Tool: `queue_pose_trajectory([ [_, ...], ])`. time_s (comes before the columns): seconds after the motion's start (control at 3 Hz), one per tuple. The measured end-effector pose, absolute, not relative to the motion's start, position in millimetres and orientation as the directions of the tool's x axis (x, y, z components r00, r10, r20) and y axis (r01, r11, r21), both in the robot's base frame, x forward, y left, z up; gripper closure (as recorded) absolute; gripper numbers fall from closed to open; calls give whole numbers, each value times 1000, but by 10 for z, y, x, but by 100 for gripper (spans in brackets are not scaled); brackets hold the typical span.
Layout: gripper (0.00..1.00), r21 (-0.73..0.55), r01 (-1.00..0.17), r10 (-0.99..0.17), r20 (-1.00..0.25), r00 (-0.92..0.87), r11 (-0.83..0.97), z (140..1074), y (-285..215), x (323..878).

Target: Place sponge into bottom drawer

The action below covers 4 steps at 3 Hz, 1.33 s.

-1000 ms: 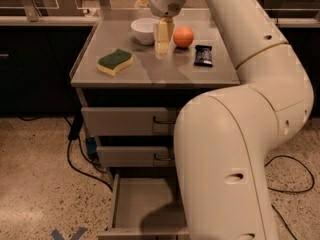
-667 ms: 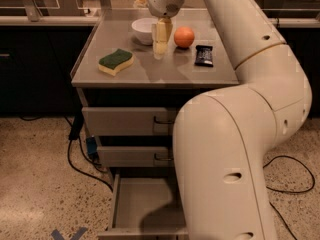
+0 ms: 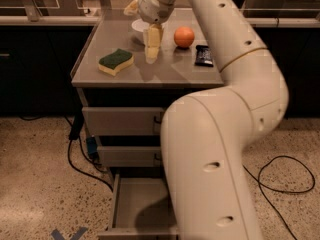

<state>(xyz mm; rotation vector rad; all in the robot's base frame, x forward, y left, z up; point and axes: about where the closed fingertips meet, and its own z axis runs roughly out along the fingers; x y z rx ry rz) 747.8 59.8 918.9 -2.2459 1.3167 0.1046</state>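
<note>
The sponge [image 3: 115, 61], yellow with a dark green top, lies on the grey cabinet top [image 3: 170, 69] near its left front. My gripper [image 3: 152, 54] hangs above the cabinet top just right of the sponge, apart from it and holding nothing. The bottom drawer [image 3: 140, 206] is pulled open below, its plain grey floor bare; my arm hides its right part.
An orange ball [image 3: 184, 36], a white bowl [image 3: 140, 25] and a dark snack packet [image 3: 203, 55] sit on the cabinet top behind and right of the gripper. The two upper drawers [image 3: 122, 120] are closed. Black cables [image 3: 80, 164] trail on the floor on both sides.
The gripper has come forward and slightly left, from beside the bowl toward the sponge. The sponge and the drawer have not moved.
</note>
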Motion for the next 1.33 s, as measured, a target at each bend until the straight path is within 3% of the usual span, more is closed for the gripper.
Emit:
queue_pose_trajectory([
  [0.67, 0, -368, -767, -617, -455, 642, -526, 8420, 1693, 7535],
  [1.0, 16, -386, -765, -607, -466, 644, -515, 8357, 1819, 7600],
  [1.33, 39, -401, -765, -605, -468, 644, -504, 8340, 1882, 7645],
])
